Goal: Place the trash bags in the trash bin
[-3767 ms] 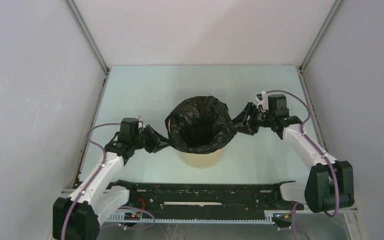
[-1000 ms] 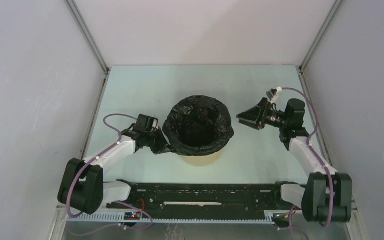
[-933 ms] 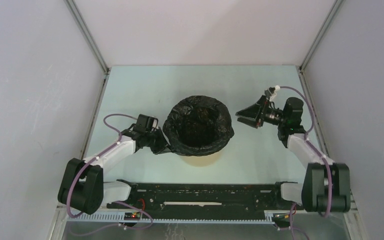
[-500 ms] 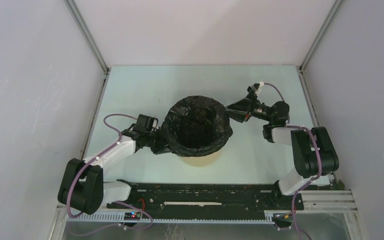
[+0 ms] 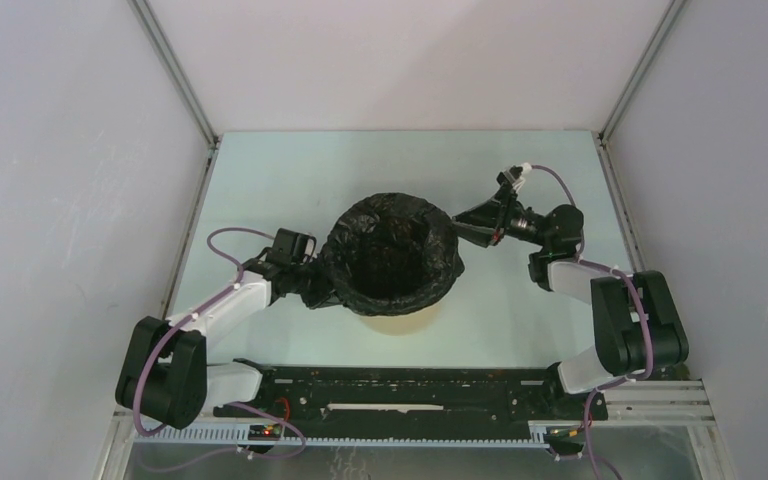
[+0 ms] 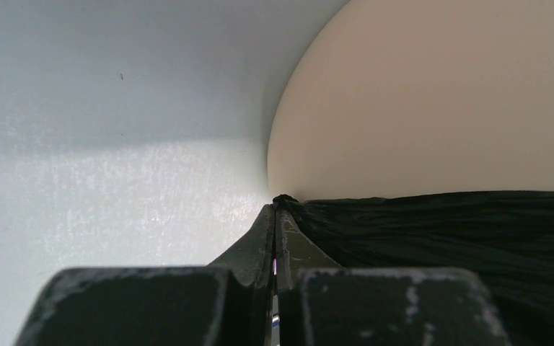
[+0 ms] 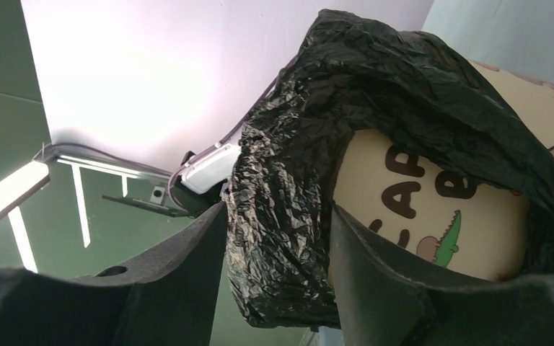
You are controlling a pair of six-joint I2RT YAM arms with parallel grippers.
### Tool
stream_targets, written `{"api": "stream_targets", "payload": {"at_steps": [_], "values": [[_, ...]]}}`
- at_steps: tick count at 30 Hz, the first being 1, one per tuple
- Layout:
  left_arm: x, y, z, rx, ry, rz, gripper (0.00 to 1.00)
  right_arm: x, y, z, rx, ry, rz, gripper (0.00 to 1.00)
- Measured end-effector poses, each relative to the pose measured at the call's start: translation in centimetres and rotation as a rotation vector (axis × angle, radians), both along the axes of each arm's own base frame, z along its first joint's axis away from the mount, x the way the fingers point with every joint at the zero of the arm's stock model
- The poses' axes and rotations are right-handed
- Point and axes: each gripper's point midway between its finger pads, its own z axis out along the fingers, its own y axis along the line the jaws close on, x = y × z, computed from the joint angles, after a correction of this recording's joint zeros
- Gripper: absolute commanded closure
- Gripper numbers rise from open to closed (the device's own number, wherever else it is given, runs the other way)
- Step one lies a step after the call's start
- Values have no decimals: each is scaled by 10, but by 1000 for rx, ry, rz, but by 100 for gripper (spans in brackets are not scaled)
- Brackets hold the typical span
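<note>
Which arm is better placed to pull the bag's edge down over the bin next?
Right. The right gripper is open around a fold of the trash bag beside the bin; closing and pulling should do. The left gripper is shut on the opposite edge.

Pale green counter (image 5: 290, 180), matt and faintly scuffed, closed in by white walls (image 5: 410, 60) on its left, far and right sides. A single cream, round trash bin (image 5: 401, 322) stands upright on it near the middle, somewhat toward the near edge and well apart from all three walls. From above, only the near part of its side shows beneath the black trash bag (image 5: 355, 240) draped over its top. A black rail (image 5: 410, 385) runs across the counter's near edge.
</note>
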Motion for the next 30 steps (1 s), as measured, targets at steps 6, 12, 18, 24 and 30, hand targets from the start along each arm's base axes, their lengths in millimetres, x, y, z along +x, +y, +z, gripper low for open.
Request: {"api": "stream_targets", "payload": {"at_steps": [6, 12, 18, 24, 30], "values": [[0, 0, 0, 0, 0, 0, 99, 0, 5, -5, -7, 12, 2, 75], [0, 0, 0, 1, 0, 1, 99, 10, -4, -17, -31, 56, -41, 100], [1, 1, 2, 4, -10, 6, 100, 19, -11, -43, -103, 117, -94, 100], [-1, 0, -2, 22, -9, -1, 100, 17, -17, -71, -220, 161, -148, 100], [-9, -8, -15, 39, 30, -29, 91, 10, -15, -89, -293, 215, -137, 100]]}}
